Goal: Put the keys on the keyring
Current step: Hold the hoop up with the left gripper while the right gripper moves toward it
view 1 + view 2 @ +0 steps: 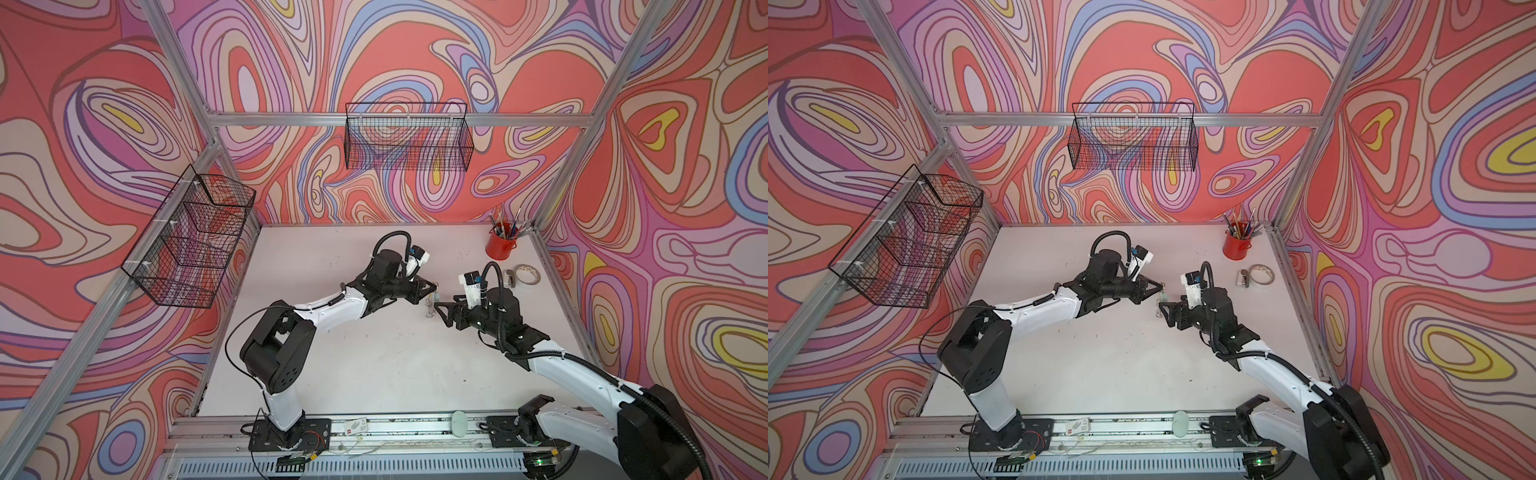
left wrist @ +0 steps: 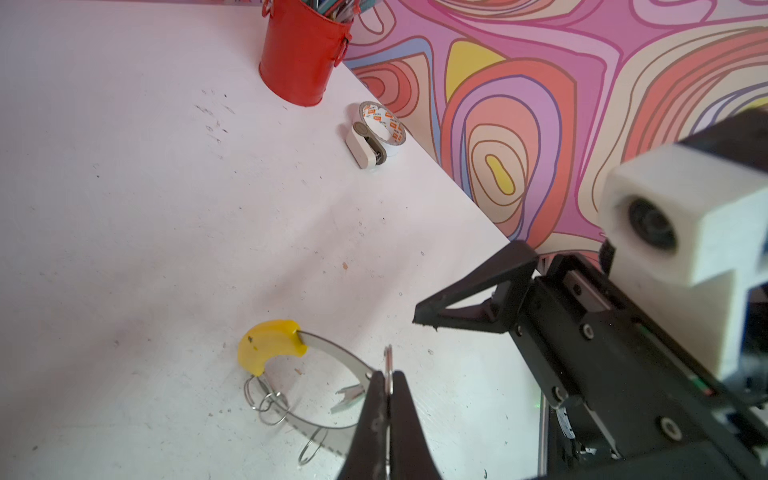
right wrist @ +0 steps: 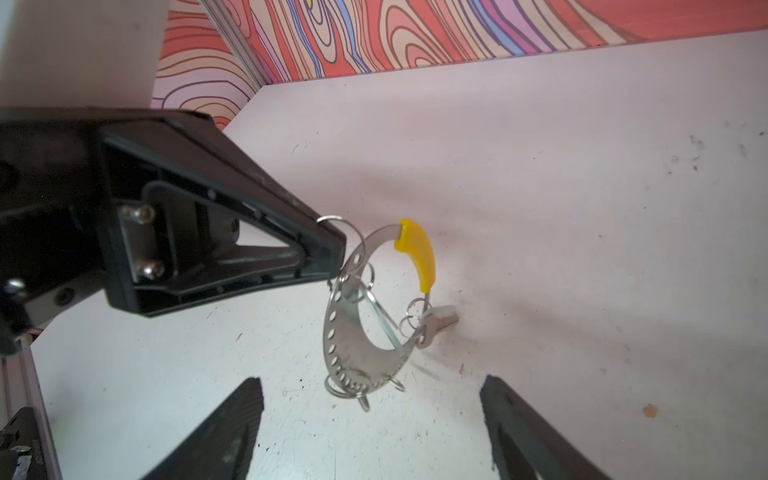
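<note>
Nearest, the right claw (image 3: 372,384) stands open, with the keyring (image 3: 345,332) just ahead of its tips. The keyring hangs upright from the left claw (image 3: 337,249), which is closed on one wire loop (image 3: 332,219). One key (image 3: 436,320) dangles beneath the yellow sleeve (image 3: 417,253). Farther off: tape roll (image 2: 382,124), red cup (image 2: 303,54).

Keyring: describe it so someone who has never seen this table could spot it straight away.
On the white table, look near its middle. The keyring hangs there from the shut jaws of the left gripper. It is a flat grey metal hoop with holes along its rim and a yellow sleeve, unlike the tape roll lying flat by the red cup.
</note>
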Controlling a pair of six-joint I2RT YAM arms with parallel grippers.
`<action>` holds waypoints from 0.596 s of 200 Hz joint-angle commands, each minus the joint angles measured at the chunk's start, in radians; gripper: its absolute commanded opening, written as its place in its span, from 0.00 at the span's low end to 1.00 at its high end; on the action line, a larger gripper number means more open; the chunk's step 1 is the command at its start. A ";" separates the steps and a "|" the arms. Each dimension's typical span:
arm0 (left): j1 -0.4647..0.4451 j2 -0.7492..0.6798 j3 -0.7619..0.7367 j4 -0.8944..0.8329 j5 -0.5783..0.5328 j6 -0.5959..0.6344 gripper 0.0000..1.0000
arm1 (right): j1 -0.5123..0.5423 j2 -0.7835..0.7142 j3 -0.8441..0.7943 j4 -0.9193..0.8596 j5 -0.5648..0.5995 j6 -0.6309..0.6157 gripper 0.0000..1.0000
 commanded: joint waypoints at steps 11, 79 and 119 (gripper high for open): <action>-0.010 -0.026 0.037 -0.055 -0.032 -0.008 0.00 | 0.008 0.032 -0.023 0.126 -0.045 0.057 0.87; -0.016 -0.049 0.055 -0.069 -0.034 -0.024 0.00 | 0.015 0.140 -0.022 0.203 -0.004 0.044 0.75; -0.017 -0.060 0.057 -0.072 -0.040 -0.033 0.00 | 0.026 0.203 -0.016 0.224 -0.022 0.034 0.56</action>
